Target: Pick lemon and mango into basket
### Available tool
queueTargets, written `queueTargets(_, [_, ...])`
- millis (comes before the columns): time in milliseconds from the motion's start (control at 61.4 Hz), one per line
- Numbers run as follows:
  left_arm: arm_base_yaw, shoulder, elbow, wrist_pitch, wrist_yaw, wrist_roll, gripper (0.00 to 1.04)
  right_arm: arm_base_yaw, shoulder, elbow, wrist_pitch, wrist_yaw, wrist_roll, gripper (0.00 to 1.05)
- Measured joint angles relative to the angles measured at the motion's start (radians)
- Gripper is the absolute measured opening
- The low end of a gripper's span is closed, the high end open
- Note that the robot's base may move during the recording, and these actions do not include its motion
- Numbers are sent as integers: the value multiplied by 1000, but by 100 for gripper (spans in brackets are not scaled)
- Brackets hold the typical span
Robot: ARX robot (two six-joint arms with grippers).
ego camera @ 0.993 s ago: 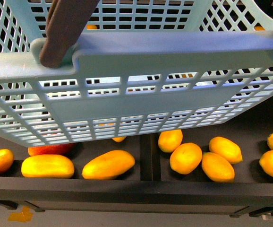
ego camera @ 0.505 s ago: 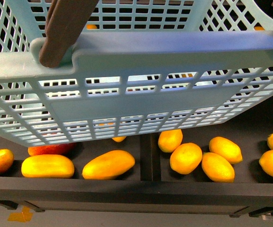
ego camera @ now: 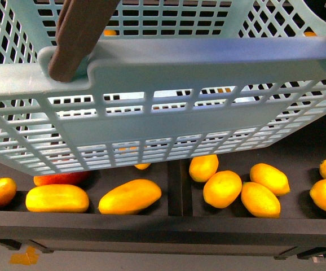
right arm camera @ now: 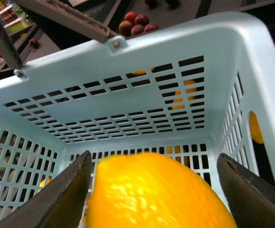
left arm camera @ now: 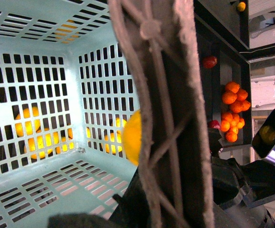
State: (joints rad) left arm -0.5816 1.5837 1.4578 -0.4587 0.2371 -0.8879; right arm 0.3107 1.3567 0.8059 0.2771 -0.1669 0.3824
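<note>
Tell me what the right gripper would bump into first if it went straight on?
Probably the slotted inside of the basket; the right gripper, carrying the lemon, points into it.

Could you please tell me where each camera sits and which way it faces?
Front view: on the body, facing the basket wall and the fruit bins below; no arm shows.
Left wrist view: on the left wrist, looking past the brown handle into the basket; own parts unclear.
Right wrist view: on the right wrist, looking into the basket, its jaws flanking the lemon.
Both wrist views share the basket's inside.
</note>
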Motion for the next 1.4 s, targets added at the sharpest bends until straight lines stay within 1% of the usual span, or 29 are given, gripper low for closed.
queueTargets(33, [0,0,0,0,1,0,5,2,-3,-3,0,0,0,87])
queueTargets(49, [0,0,0,0,1,0,5,1,-11,-10,3,0,3,92])
queueTargets(81, [0,0,0,0,2,-1,5,-3,-25,-21,4,0,8,97])
queueTargets(146, [0,0,-1,-2,6,5,5,-17,-58,-40,5,8,9,96])
queueTargets(228, [0,0,-1,-2,1,-1,5,-47,-112,-63,-4,45,-1,96])
queueTargets(309, [0,0,-1,-2,-5,2,4,-102,-189,-89,-27,75,-15,96])
queueTargets(358, [0,0,-1,-2,-5,5,4,-120,-219,-102,-27,97,-29,96])
queueTargets(391, [2,0,-1,-2,-6,5,4,-120,-238,-126,32,176,-73,91])
queueTargets(423, [2,0,-1,-2,-5,2,4,-122,-261,-171,130,266,-146,85])
queueTargets(439, [2,0,-1,-2,-4,2,4,-123,-271,-195,172,297,-182,81])
queueTargets(472, [0,0,-1,-2,-1,3,4,-130,-292,-245,233,322,-237,74])
queueTargets(537, [0,0,-1,-2,5,0,4,-144,-323,-315,274,323,-300,64])
queueTargets(602, [0,0,-1,-2,6,-1,4,-160,-354,-377,293,312,-332,53])
queueTargets(635, [0,0,-1,-2,5,0,4,-164,-365,-394,298,307,-338,50])
queueTargets(732, [0,0,-1,-2,0,0,4,-183,-408,-459,313,290,-356,34])
queueTargets(765, [0,0,-1,-2,-1,0,4,-191,-428,-484,319,282,-361,27])
queueTargets(781, [0,0,-1,-2,-2,1,4,-193,-433,-491,320,281,-362,25])
queueTargets(798, [0,0,-1,-2,-1,1,4,-198,-449,-509,323,275,-364,20])
queueTargets(830, [0,0,-1,-2,-2,0,4,-206,-470,-531,325,270,-368,13])
queueTargets(895, [0,0,-1,-2,-1,1,4,-216,-500,-563,325,258,-373,2])
queueTargets(993, [0,0,-1,-2,-1,0,4,-232,-544,-605,324,241,-377,2])
queueTargets(1058, [0,0,-1,-2,-1,0,4,-276,-576,-630,318,178,-378,2])
queueTargets(1156, [0,0,-1,-2,0,0,4,-306,-622,-661,304,174,-377,2])
queueTargets(1351, [0,0,-1,-2,-1,1,4,-307,-728,-716,253,169,-377,2])
queueTargets(1367, [0,0,-1,-2,-1,1,4,-307,-736,-720,249,169,-379,3])
queueTargets(1400, [0,0,-1,-2,-1,1,4,-307,-745,-724,245,169,-379,9])
